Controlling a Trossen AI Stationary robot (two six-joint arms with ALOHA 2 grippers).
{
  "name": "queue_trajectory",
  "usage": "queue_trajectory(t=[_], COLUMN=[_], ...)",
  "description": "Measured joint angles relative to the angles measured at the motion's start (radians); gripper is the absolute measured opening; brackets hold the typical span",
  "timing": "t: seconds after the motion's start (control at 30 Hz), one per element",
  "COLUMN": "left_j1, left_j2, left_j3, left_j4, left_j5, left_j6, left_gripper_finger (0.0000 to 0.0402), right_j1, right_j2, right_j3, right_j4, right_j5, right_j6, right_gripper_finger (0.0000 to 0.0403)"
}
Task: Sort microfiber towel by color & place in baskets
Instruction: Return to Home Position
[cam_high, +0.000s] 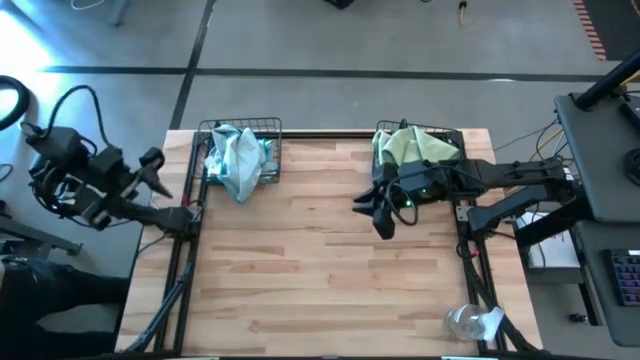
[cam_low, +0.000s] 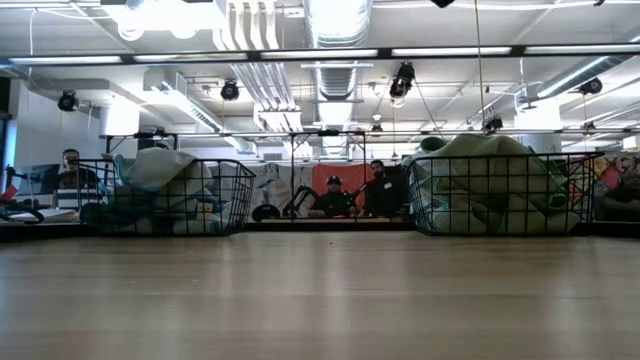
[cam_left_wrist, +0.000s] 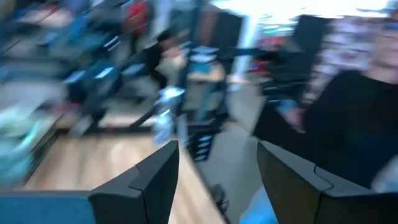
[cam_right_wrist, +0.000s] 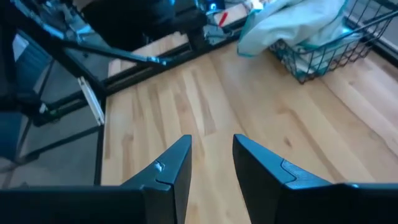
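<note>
Two black wire baskets stand at the table's far edge. The left basket (cam_high: 240, 150) holds light blue towels (cam_high: 236, 160) that spill over its near rim; in the right wrist view the blue towels (cam_right_wrist: 292, 25) hang over the wire rim (cam_right_wrist: 323, 56). The right basket (cam_high: 418, 145) holds pale green towels (cam_high: 410, 148). In the low view both baskets (cam_low: 165, 197) (cam_low: 495, 190) sit filled. My right gripper (cam_high: 375, 215) (cam_right_wrist: 211, 162) hovers open over the bare wood near the right basket. My left gripper (cam_high: 160, 175) (cam_left_wrist: 217, 180) is open beyond the table's left edge.
A clear plastic bottle (cam_high: 472, 321) lies at the table's near right corner. Bare wood (cam_high: 320, 260) fills the middle of the table. People sit in the room behind the baskets (cam_low: 335, 195). Frame rails run along both sides of the table (cam_high: 185, 260).
</note>
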Motion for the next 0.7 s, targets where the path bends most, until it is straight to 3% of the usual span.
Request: queue_trajectory(t=[0.1,0.4,0.7], left_j1=[0.000,0.000,0.000], left_j2=[-0.053,-0.260,-0.482], left_j3=[-0.081,-0.360,-0.537], left_j4=[0.065,0.261,0.385], left_j5=[0.107,0.112,0.113], left_j6=[0.058,-0.025,-0.082], left_gripper_finger=[0.0201,0.0201,0.0201], right_j1=[0.018,0.032,0.032], right_j2=[-0.001,-0.011,-0.098], right_j3=[-0.019,-0.048,-0.134], right_j4=[-0.004,0.011,0.068], right_j5=[0.000,-0.001,0.029], right_j6=[-0.003,-0.012,-0.022], right_gripper_finger=[0.0112,0.0112,0.0112])
